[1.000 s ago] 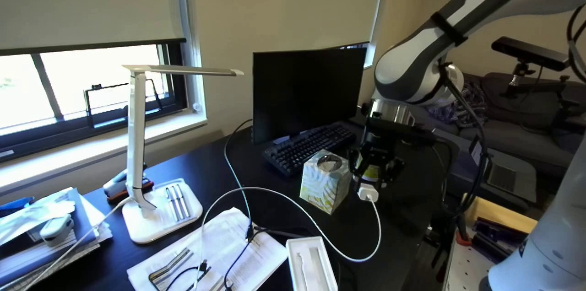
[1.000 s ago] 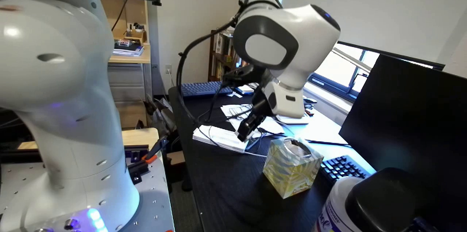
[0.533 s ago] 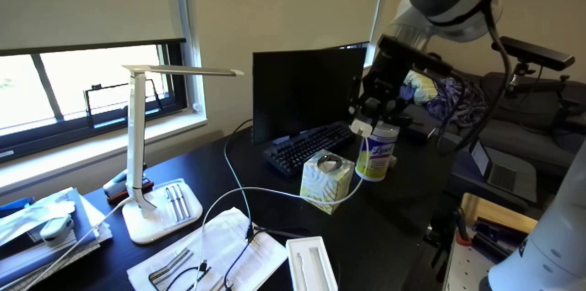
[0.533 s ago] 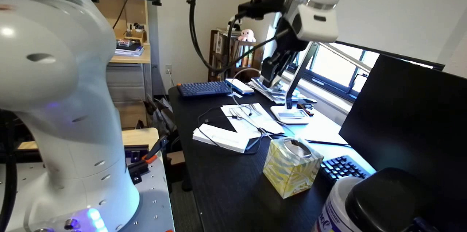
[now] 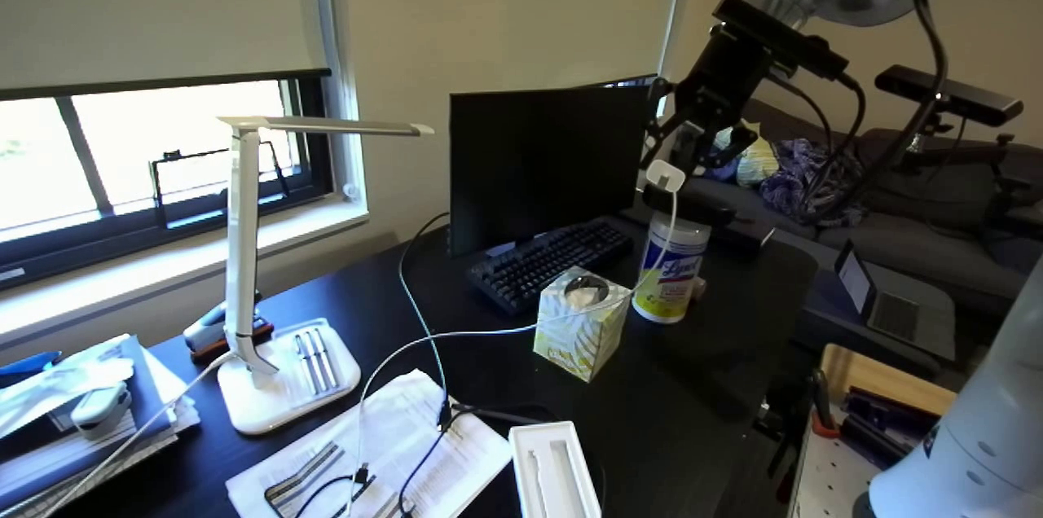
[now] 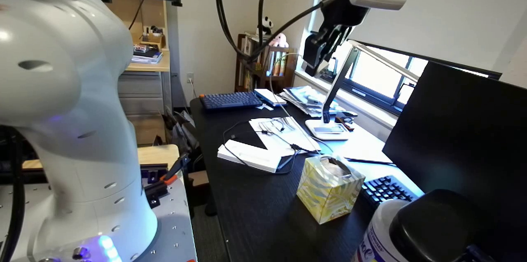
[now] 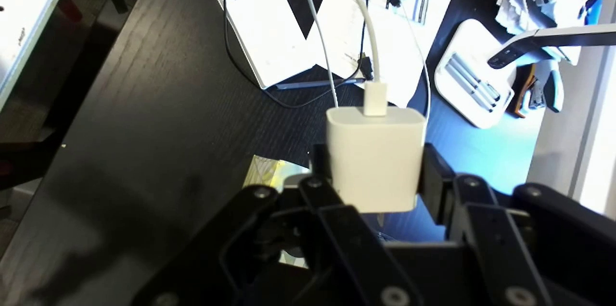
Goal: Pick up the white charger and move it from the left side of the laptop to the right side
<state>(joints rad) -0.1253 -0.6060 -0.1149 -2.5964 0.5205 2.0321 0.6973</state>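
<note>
Exterior views: lifted higher above the bench (image 5: 668, 428) than earlier, with white charger (image 5: 665, 176) pinched between fingers (image 7: 439, 181). Angled obliquely downward, well apart from the tissue box (image 5: 566, 340).

In an exterior view I can read the brand name "Lysol", printed in white on blue across a canister (image 5: 678, 277).

I read the charger (image 7: 375, 161) as smooth white plastic, soft matt. Gripper fingers (image 7: 437, 188): matt black, shiny metal screw heads (image 7: 394, 295). Desk (image 7: 192, 108): dark wood grain, dull sheen. Arm shell (image 6: 70, 68): glossy white plastic. I see printed card on the tissue box (image 6: 329, 194), shiny film (image 6: 334, 167) in its opening. Loose sheets (image 5: 477, 453): paper. Rumpled throw (image 5: 789, 168): cloth.
</note>
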